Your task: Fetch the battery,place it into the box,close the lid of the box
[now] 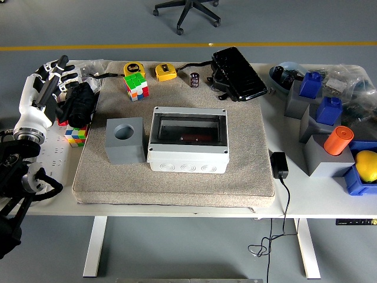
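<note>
The grey box with a clear lid stands in the middle of the beige mat. Its lid lies shut, and a dark oblong thing shows through it. A small black cylinder stands upright at the mat's far edge. My left hand, white with black fingers, is at the table's far left, well away from the box. Its fingers are spread and hold nothing. My right arm is out of view.
A grey block with a round hole stands left of the box. A cube puzzle, two yellow tape measures and a black case lie at the back. Grey and blue holders and an orange cylinder are on the right.
</note>
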Robot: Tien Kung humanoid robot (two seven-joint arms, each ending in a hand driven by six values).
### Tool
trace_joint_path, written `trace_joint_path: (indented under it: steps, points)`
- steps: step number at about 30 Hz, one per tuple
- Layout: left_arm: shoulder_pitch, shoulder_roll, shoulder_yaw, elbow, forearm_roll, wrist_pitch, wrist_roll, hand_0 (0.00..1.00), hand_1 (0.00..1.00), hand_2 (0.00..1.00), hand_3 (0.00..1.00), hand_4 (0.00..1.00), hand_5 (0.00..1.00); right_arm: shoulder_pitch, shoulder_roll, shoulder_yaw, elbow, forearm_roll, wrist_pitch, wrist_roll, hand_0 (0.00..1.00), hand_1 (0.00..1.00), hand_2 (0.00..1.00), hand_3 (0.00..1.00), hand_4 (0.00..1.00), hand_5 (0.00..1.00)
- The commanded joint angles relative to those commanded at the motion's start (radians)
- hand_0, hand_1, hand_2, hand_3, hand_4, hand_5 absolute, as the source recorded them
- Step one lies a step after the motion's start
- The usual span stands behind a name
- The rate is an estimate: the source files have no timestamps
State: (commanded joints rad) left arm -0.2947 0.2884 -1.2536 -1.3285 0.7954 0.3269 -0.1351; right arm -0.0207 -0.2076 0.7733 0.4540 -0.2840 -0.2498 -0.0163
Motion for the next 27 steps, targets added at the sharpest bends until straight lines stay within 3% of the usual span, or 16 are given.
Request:
trace_joint_path:
  steps: [27]
  points:
    - [0.004,-0.004,-0.005,-0.003,-0.001,0.001,0.01,0.471,0.551,0.6,0.603,0.973,0.537,-0.011,0.013,0.003,-0.005,0.004,0.014,-0.005,0.607,0.63,0.653,0.573,0.975,0.528]
